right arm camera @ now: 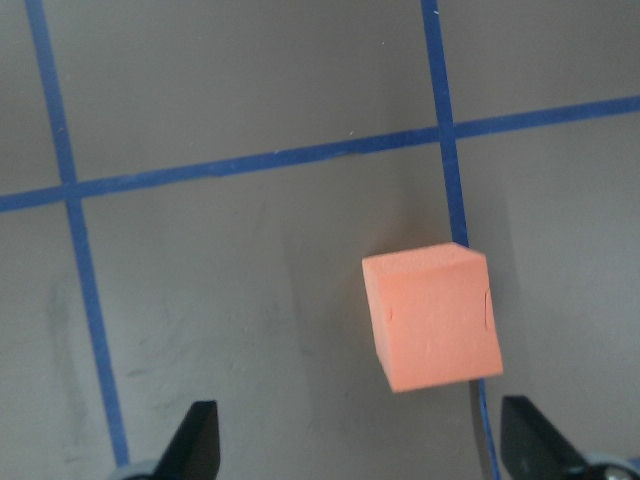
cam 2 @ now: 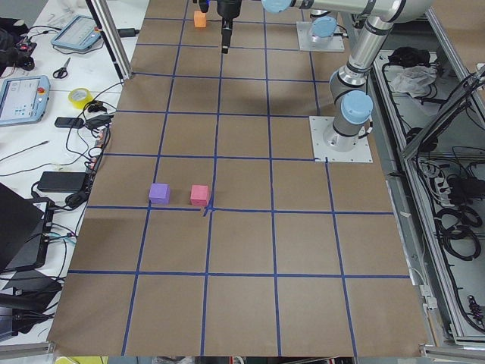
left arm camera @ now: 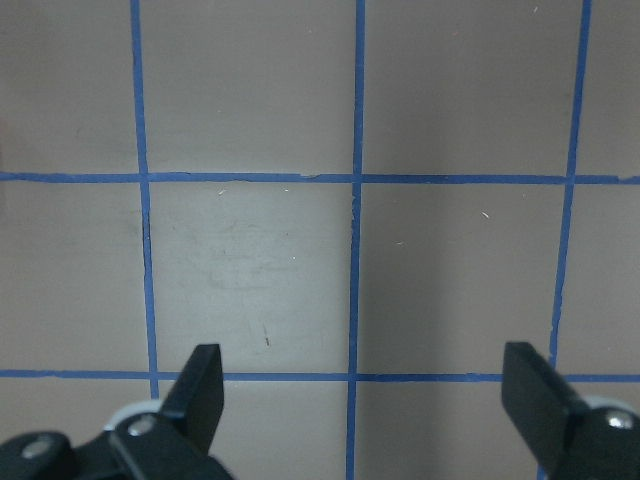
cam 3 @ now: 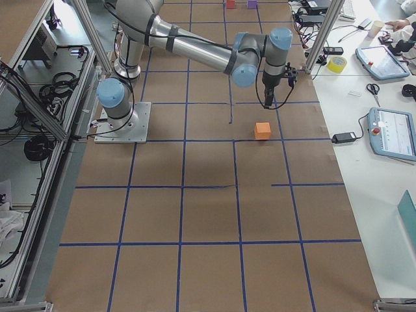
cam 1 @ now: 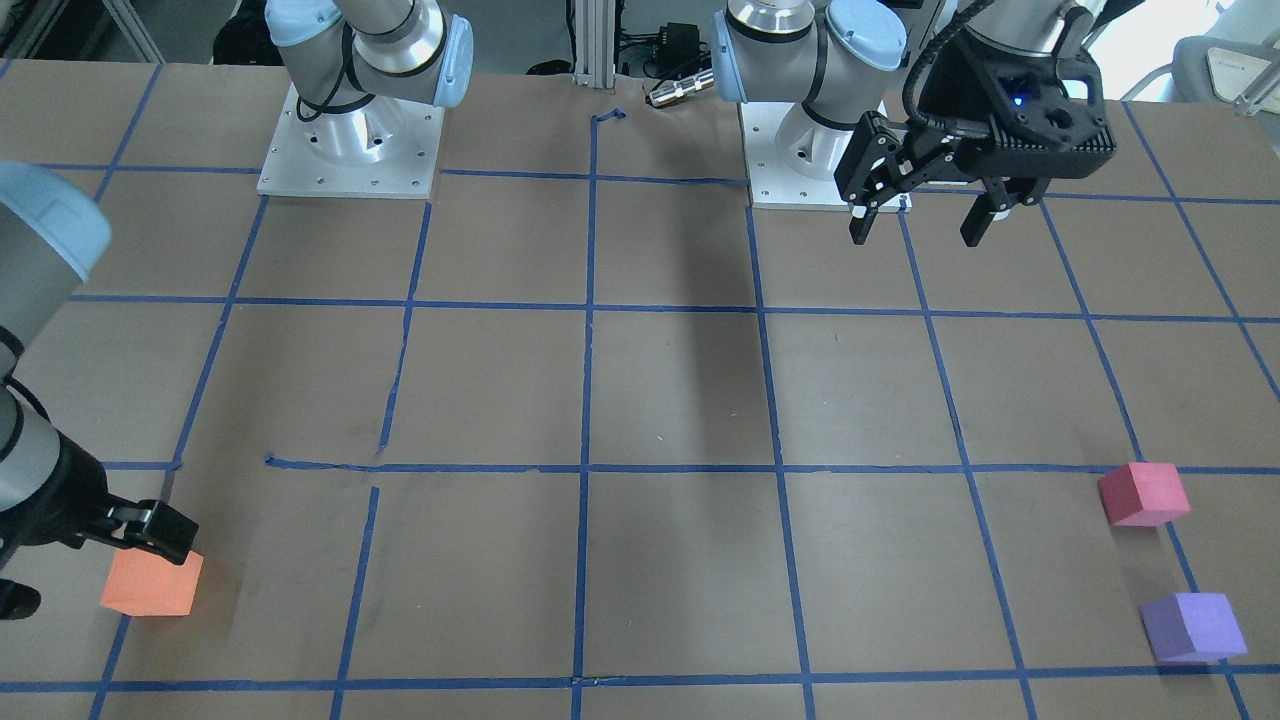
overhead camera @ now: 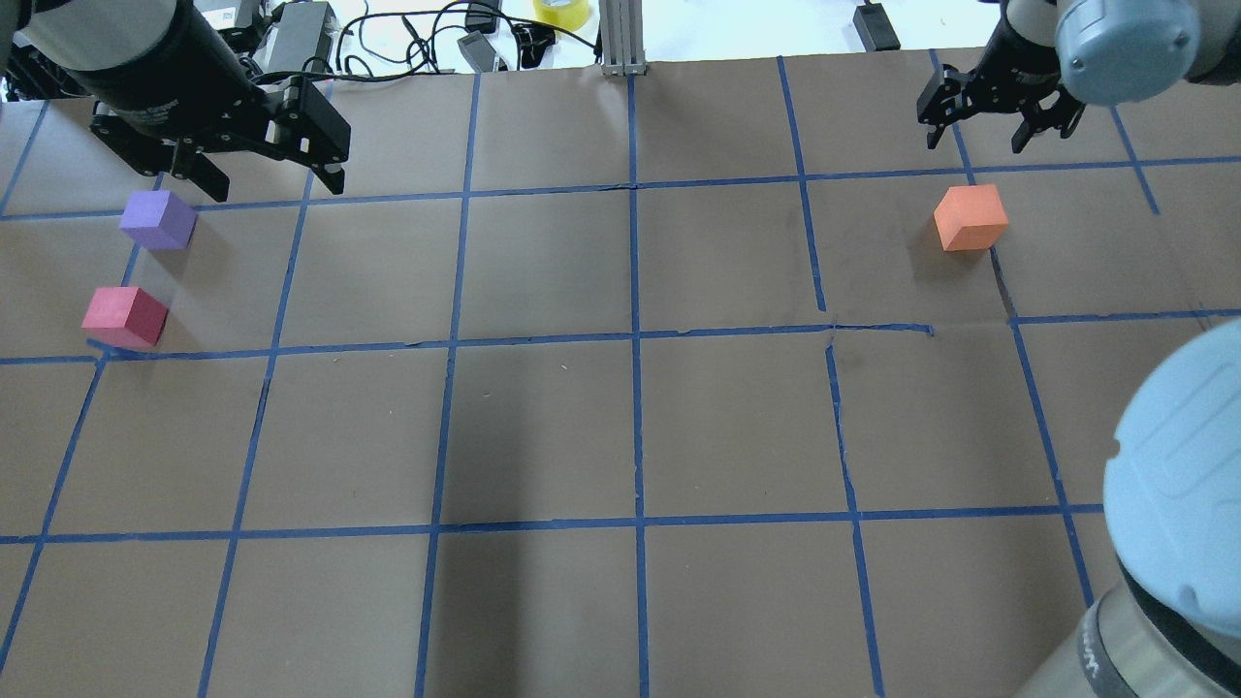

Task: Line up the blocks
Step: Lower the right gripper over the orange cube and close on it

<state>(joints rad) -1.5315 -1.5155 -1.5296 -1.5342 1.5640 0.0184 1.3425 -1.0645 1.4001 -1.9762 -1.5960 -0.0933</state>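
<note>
The orange block [overhead camera: 970, 218] lies on the table at the far right; it also shows in the right wrist view [right arm camera: 432, 318] and the front view [cam 1: 150, 583]. My right gripper [overhead camera: 974, 143] is open and empty, hovering above it; in the wrist view [right arm camera: 365, 440] the block sits ahead of the fingertips, right of centre. The purple block [overhead camera: 158, 220] and the crimson-pink block [overhead camera: 124, 317] lie close together at the far left. My left gripper [overhead camera: 273, 182] is open and empty, held high; its wrist view [left arm camera: 367, 385] shows only bare table.
Blue tape lines [overhead camera: 635, 339] divide the brown table into squares. The two arm bases [cam 1: 350, 140] [cam 1: 800, 150] stand at the robot's edge. My right arm's elbow [overhead camera: 1183, 485] fills the overhead view's lower right. Cables and a tape roll [overhead camera: 560, 10] lie beyond the far edge.
</note>
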